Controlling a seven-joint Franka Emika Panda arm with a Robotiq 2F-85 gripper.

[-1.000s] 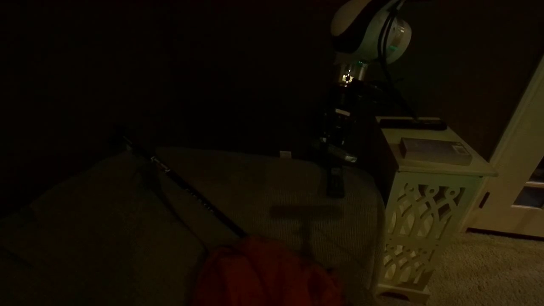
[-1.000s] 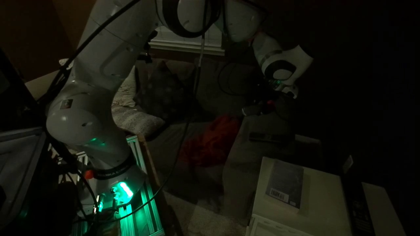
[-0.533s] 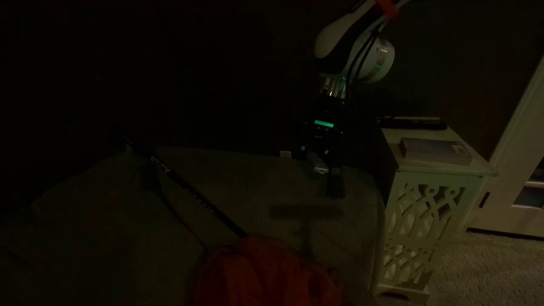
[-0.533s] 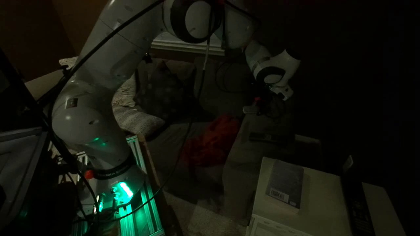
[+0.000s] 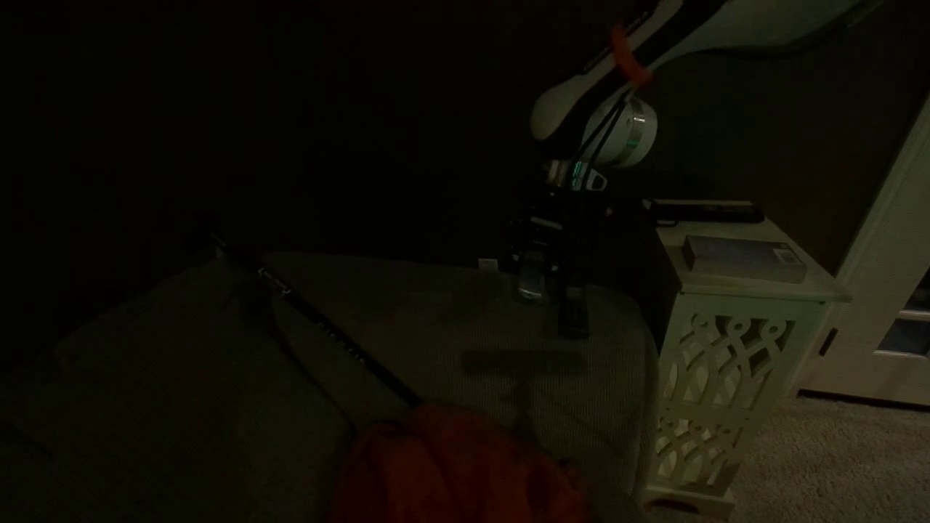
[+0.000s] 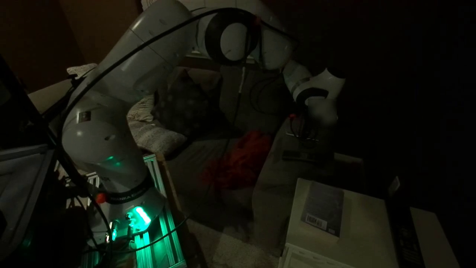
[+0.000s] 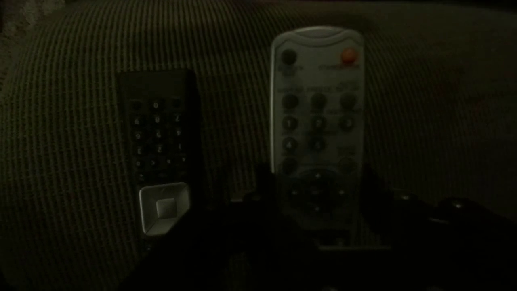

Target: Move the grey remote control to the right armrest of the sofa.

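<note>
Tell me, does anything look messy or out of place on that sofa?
The reddish cloth lies crumpled on the sofa, beside the armrest, rather than folded. No spill or damage shows, though much is too dark to tell.

On the grey remote control (image 7: 318,129) you can read 1, 2, 4 and 5; on the black remote control (image 7: 160,155), upside-down digits 0 to 9. FRANKA stands on the robot's base (image 6: 130,196), a barcode (image 6: 316,222) on the book (image 6: 325,204). Your smaller print is blurred.
</note>
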